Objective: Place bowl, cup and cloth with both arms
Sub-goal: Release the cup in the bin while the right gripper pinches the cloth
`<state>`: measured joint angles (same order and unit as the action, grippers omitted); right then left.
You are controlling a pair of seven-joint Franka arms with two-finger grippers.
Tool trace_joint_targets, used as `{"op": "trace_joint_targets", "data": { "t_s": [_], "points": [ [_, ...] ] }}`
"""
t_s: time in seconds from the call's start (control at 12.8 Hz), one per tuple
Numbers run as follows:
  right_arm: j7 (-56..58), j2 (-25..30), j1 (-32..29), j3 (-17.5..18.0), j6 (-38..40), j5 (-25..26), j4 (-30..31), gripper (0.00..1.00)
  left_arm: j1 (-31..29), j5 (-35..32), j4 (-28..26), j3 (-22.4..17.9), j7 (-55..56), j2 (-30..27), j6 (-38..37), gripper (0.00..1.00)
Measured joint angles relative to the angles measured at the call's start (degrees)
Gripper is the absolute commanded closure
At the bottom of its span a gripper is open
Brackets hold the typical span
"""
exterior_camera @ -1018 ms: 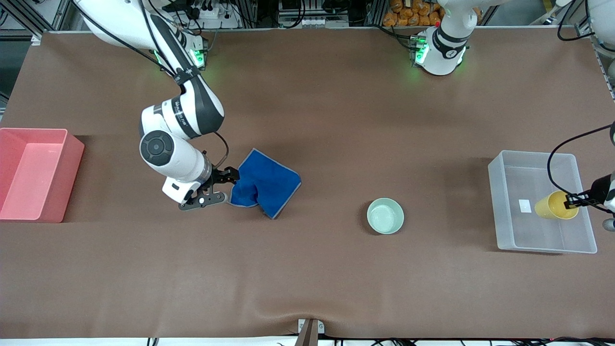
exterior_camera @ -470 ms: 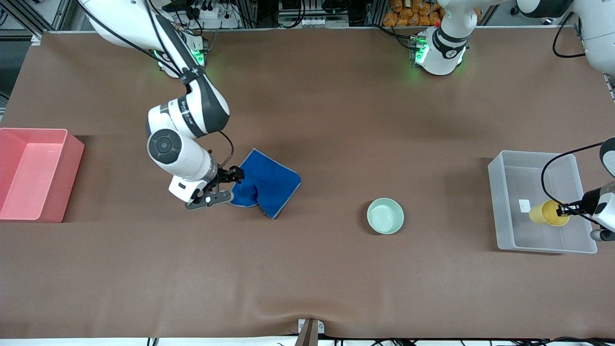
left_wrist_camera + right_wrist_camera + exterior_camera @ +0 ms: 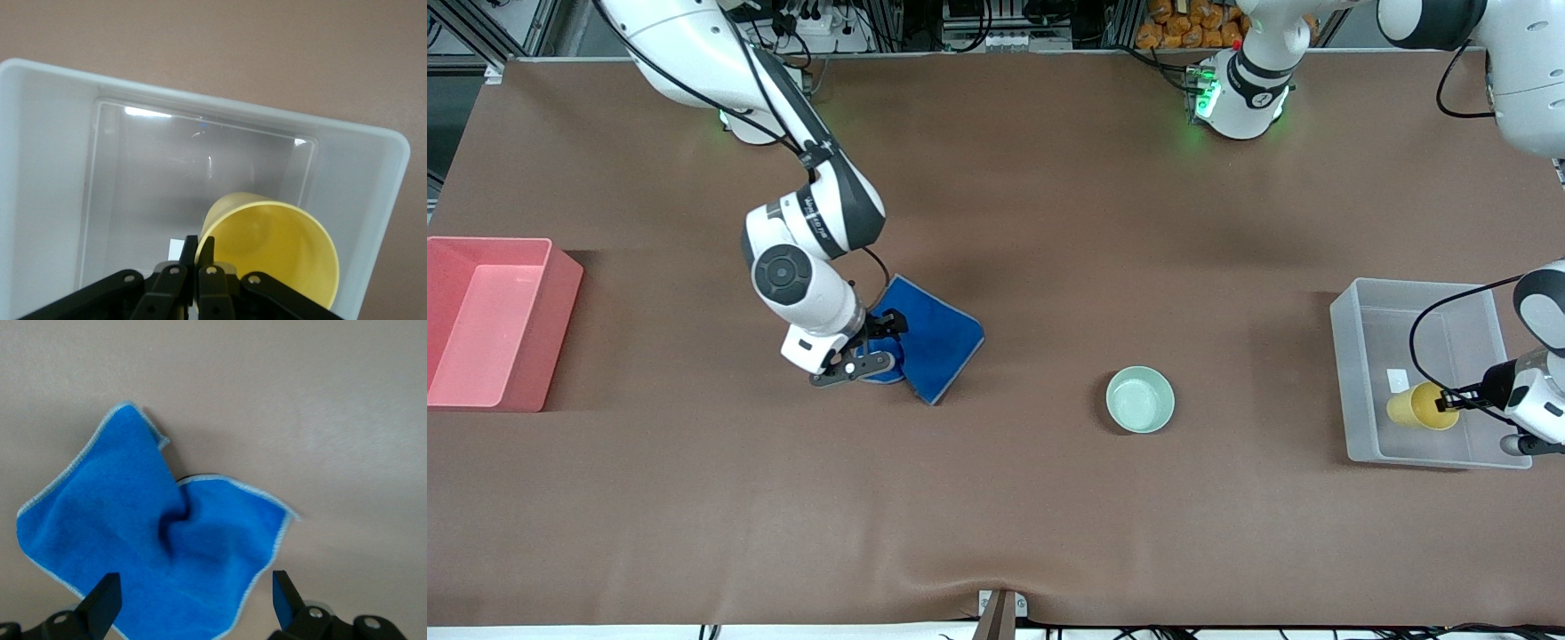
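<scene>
Front view. Two steps run in parallel. The left gripper holds the cup by its rim, tilted, over the clear bin at the left arm's end of the table; the placing step for the cup appears to be in hand. The right gripper hangs over the edge of the cloth, which lies crumpled on the table toward the right arm's end; this looks like the approach to a grasp. The bowl stands untouched on the table between cloth and clear bin, slightly nearer the front camera than the cloth. A red bin stands at the right arm's end. This view alone shows both bins, the bowl and the overall layout; it does not settle how low the cup sits within the bin.

Left wrist view. The left gripper pinches the wall of the cup with its jaws nearly together, one finger inside the rim, one outside. The bin floor lies beneath. Next move, as a judgement: lower the cup, then release.

Right wrist view. The right gripper is spread wide, its fingers straddling the cloth without touching it. A raised fold runs through the middle of the cloth, a detail the front view hides beneath the arm. Next move, as a judgement: descend onto the fold and close.
</scene>
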<state>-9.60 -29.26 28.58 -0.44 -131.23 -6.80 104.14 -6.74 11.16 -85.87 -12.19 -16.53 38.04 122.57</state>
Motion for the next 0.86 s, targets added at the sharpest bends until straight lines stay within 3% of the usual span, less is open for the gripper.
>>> {"op": "trace_joint_targets", "data": {
  "t_s": [0.71, 0.86],
  "points": [
    [-4.0, -4.9, 3.1, -0.3, -1.3, 0.0, 0.0, 0.00, 0.5, 2.4, 0.0, 1.5, -0.1, 3.7, 6.3, 1.00],
    [-4.0, -5.1, 3.1, -0.4, -1.5, 0.0, 0.0, 0.00, 0.6, 2.5, 0.0, 1.7, -0.1, 3.9, 6.6, 0.45]
  ]
}}
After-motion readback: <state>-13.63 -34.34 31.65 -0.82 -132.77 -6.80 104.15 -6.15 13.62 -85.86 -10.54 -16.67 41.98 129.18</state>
